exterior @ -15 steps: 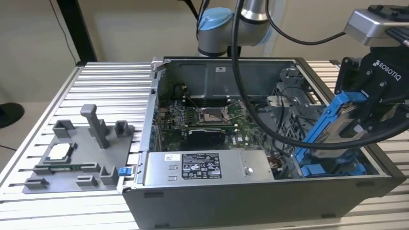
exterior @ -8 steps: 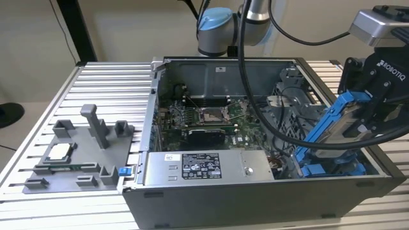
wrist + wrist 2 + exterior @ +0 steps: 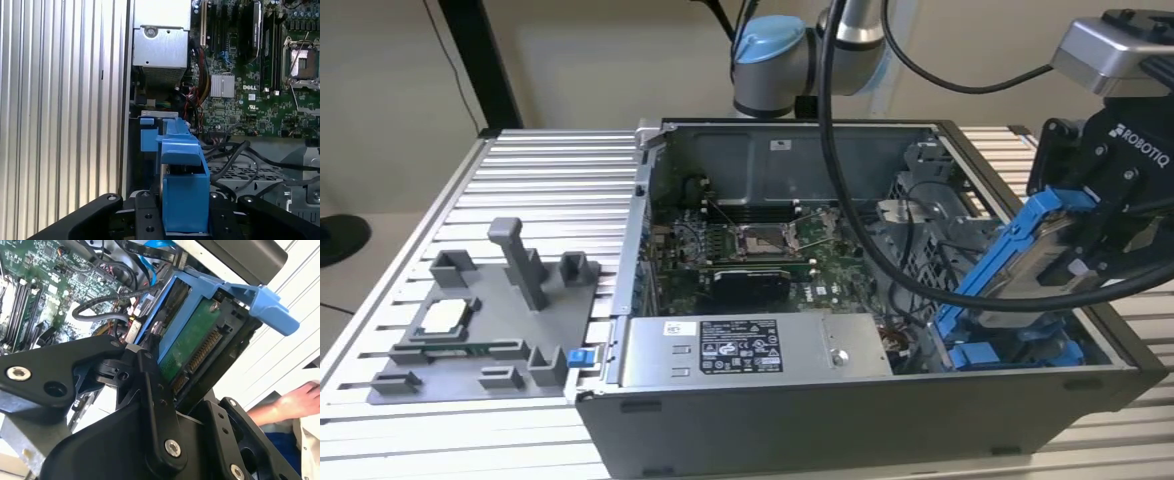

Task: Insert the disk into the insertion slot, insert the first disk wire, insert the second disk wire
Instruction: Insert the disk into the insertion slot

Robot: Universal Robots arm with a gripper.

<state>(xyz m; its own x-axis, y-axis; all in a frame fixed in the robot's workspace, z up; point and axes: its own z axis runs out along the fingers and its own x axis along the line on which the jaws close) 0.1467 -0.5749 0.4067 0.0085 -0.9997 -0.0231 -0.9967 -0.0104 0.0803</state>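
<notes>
Disk (image 3: 1014,250), clipped in its blue carrier, is pinched in the tool (image 3: 1094,240) and tilts steeply, its lower end close over the insertion slot (image 3: 1001,355) inside the open computer case (image 3: 854,410) on the ribbed worktop (image 3: 547,170).

The gripper (image 3: 180,382) holds the disk (image 3: 197,337) clamped between its black fingers (image 3: 151,390). The disk is tilted, with its green circuit side and connector row facing the camera. A blue frame (image 3: 220,287) surrounds the disk, and one blue tab (image 3: 272,307) projects beyond its end. Beyond the disk lies the green main board (image 3: 45,280), with black cables (image 3: 95,310) looped between board and disk. A person's hand (image 3: 295,400) is in the background, well away from the gripper, near the ribbed table top (image 3: 290,357).
</notes>
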